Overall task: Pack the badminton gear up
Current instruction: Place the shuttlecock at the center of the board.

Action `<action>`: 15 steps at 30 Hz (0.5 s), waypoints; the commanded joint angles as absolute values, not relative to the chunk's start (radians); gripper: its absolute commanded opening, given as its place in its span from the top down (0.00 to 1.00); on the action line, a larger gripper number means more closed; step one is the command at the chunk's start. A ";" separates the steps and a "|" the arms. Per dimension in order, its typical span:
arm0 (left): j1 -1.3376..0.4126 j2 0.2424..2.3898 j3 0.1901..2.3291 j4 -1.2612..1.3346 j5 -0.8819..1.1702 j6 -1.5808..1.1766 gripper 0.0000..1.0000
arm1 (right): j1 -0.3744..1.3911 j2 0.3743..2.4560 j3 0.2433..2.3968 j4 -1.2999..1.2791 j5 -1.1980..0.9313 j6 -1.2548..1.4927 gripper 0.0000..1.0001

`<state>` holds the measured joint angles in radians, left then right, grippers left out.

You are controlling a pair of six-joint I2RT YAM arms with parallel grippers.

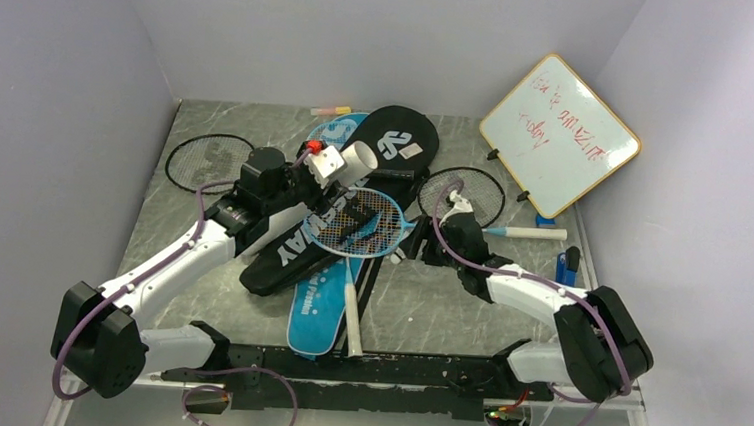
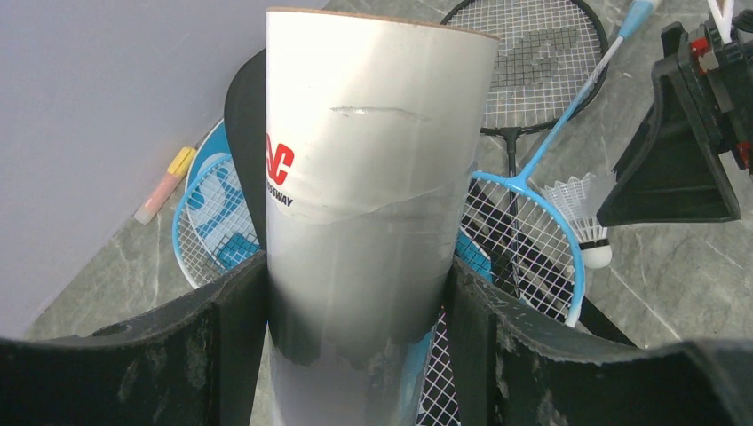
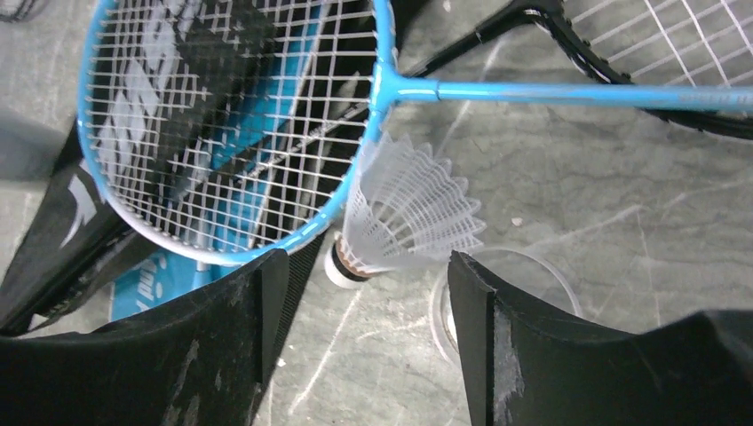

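My left gripper (image 2: 355, 293) is shut on a long white tube (image 2: 373, 177), held above the bags in mid-table (image 1: 357, 158). A white shuttlecock (image 3: 400, 217) lies on the table just past the fingertips of my right gripper (image 3: 364, 275), which is open and touches nothing. It rests against the rim of the light-blue racket (image 3: 231, 124). That racket (image 1: 367, 222) lies across the black bag (image 1: 295, 247) and the blue bag (image 1: 316, 309). One black racket (image 1: 209, 161) lies at the left, another (image 1: 462, 194) at the right.
A clear round lid (image 3: 506, 293) lies by my right finger. An orange-rimmed whiteboard (image 1: 559, 134) leans at the back right, with a marker (image 1: 524, 231) and a blue item (image 1: 568, 266) below it. A pink-yellow marker (image 1: 330, 111) lies at the back wall. Walls close three sides.
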<state>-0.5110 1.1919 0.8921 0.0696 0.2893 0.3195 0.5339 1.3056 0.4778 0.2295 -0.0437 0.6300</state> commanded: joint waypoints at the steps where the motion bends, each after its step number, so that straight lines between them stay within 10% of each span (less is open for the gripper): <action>1: -0.509 1.173 0.895 0.102 0.283 0.324 0.47 | 0.536 1.292 0.562 0.220 -0.017 0.612 0.33; 15: -0.509 1.167 0.893 0.101 0.290 0.325 0.47 | 0.416 1.330 0.740 -0.069 0.008 0.741 0.36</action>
